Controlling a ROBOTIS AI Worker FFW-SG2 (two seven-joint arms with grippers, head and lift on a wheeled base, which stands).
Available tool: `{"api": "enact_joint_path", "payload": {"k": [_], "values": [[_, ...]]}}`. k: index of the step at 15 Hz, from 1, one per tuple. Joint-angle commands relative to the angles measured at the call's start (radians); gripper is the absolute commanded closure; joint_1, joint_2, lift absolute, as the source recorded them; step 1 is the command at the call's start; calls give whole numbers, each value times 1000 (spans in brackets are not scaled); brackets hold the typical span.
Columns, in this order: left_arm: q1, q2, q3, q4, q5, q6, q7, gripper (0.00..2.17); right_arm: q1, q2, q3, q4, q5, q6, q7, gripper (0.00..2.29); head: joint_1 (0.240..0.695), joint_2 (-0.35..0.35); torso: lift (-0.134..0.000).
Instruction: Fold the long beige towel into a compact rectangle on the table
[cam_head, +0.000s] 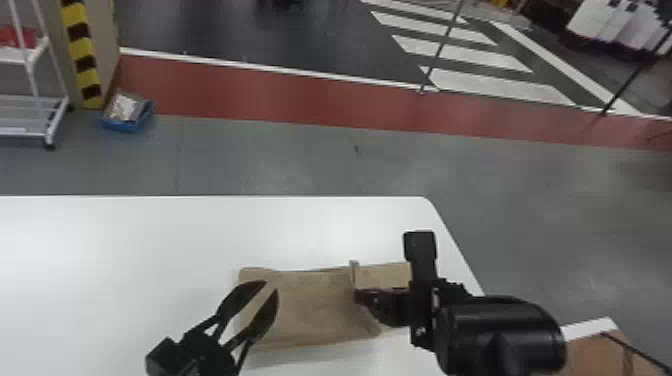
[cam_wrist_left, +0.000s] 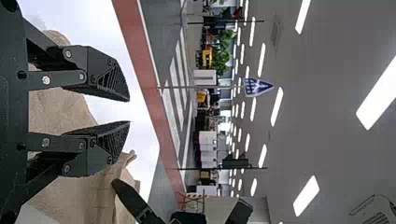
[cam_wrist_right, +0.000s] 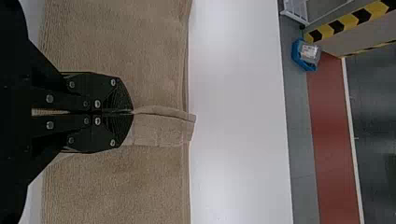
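- Right gripper (cam_wrist_right: 132, 113) is clamped on a pinched bit of the beige towel (cam_head: 310, 307), so I'd say it's mid-fold
- Left gripper (cam_wrist_left: 130, 111) has its fingers apart, over the towel's left end
- Towel's on the tabletop (cam_head: 150, 250), close to the right edge
- Next up imo: lay that flap flat, let go, then square the edges

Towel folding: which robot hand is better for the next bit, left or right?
Probably right: the right gripper pinches a fold of the towel, while the left gripper is open and empty.
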Motion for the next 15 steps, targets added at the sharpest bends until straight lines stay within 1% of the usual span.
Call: {"api": "enact_joint_path", "payload": {"k": [1, 2, 3, 4, 6, 7, 8, 9, 10, 11, 12, 13, 14, 15], "values": [[3, 14, 26, -3, 13, -37, 5, 839, 22, 28, 24, -97, -28, 47, -2, 1119, 695, -350, 0], [9, 17, 61, -6, 13, -50, -1, 836, 29, 41, 36, -136, -37, 72, -3, 1119, 695, -350, 0], [20, 17, 92, -10, 10, -56, -4, 836, 39, 55, 43, -179, -63, 99, -3, 1119, 695, -350, 0], [26, 17, 117, -21, 10, -59, -8, 832, 46, 61, 55, -222, -83, 124, -14, 1119, 695, -350, 0], [35, 20, 161, -30, 6, -59, -24, 829, 52, 67, 67, -301, -135, 164, -42, 1119, 695, -298, 0], [37, 21, 176, -30, 8, -65, -33, 829, 52, 73, 66, -346, -178, 201, -51, 1119, 695, -275, 0], [45, 26, 196, -32, 6, -68, -36, 829, 58, 73, 66, -384, -201, 219, -54, 1119, 695, -236, 0], [45, 26, 209, -30, 8, -77, -38, 822, 69, 73, 78, -410, -204, 216, -54, 1119, 695, -220, 0], [45, 26, 230, -30, 11, -93, -51, 579, 80, 73, 93, -438, -217, 201, -54, 1119, 695, -201, 0], [46, 26, 261, -29, 13, -102, -62, 437, 95, 73, 102, -446, -264, 161, -59, 1119, 695, -187, 0], [46, 29, 279, -29, 16, -111, -62, 437, 106, 73, 110, -446, -310, 112, -66, 1119, 695, -169, 0], [48, 37, 302, -27, 29, -117, -62, 424, 114, 73, 121, -446, -350, 72, -85, 1119, 695, -121, 0], [48, 48, 307, -24, 52, -126, -51, 248, 115, 73, 148, -446, -367, 41, -89, 1123, 695, -98, 0], [48, 49, 338, -18, 57, -126, -45, 70, 111, 73, 170, -446, -384, 16, -119, 1126, 695, -69, 0]]}}
